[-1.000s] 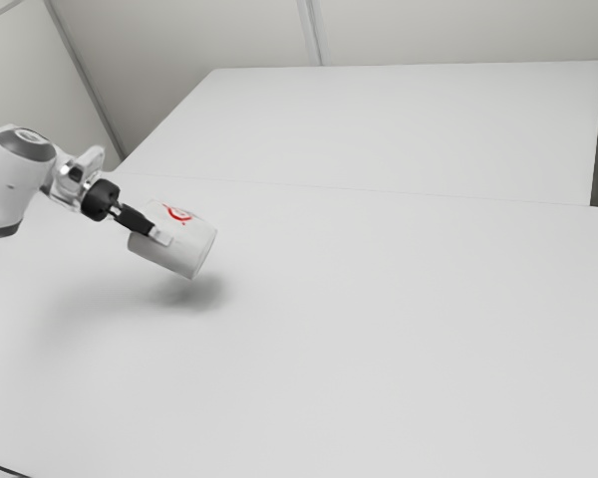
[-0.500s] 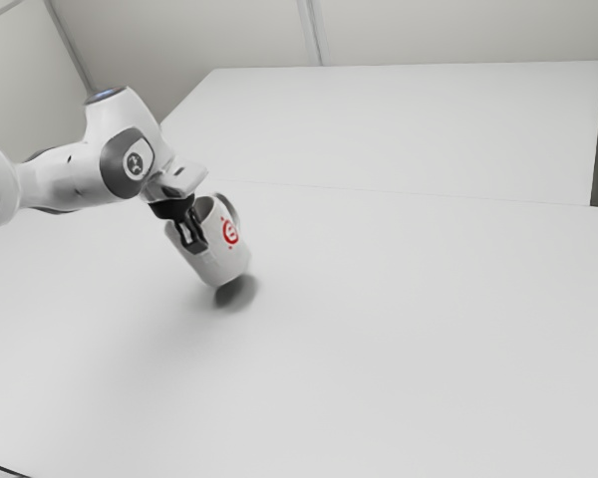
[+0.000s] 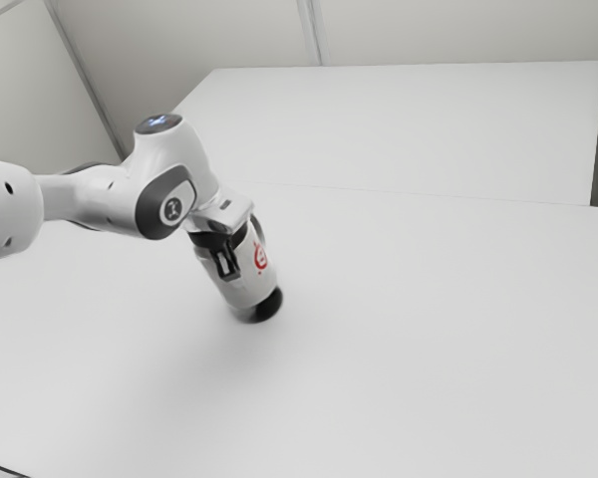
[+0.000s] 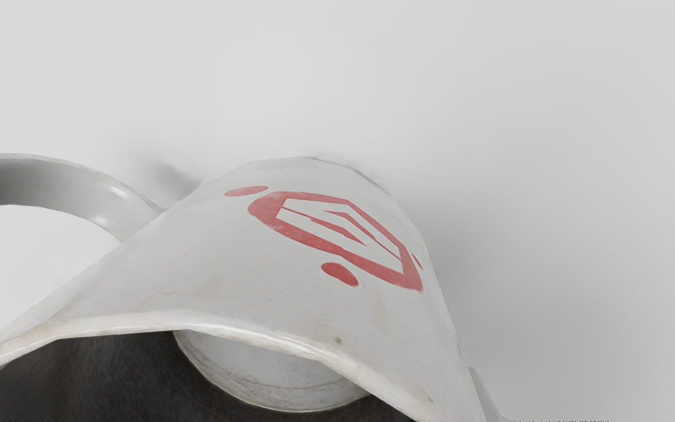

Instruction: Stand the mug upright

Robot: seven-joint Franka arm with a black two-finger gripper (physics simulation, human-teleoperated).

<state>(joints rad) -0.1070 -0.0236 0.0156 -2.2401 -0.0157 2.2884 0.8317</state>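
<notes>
Pale walls (image 3: 249, 35) stand beyond your table's (image 3: 429, 339) far edge; your gripper (image 3: 225, 263) has hold of the tilted mug (image 3: 249, 289), though you can't tell how wide its fingers spread.

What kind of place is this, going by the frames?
Likely a simulated robot test cell, not a kitchen: a white robot arm with a mug at its gripper, a broad, plain white table, and pale panel-like walls behind.

Exterior looks down, farther; wrist, close; mug (image 4: 197, 264) shared.
</notes>
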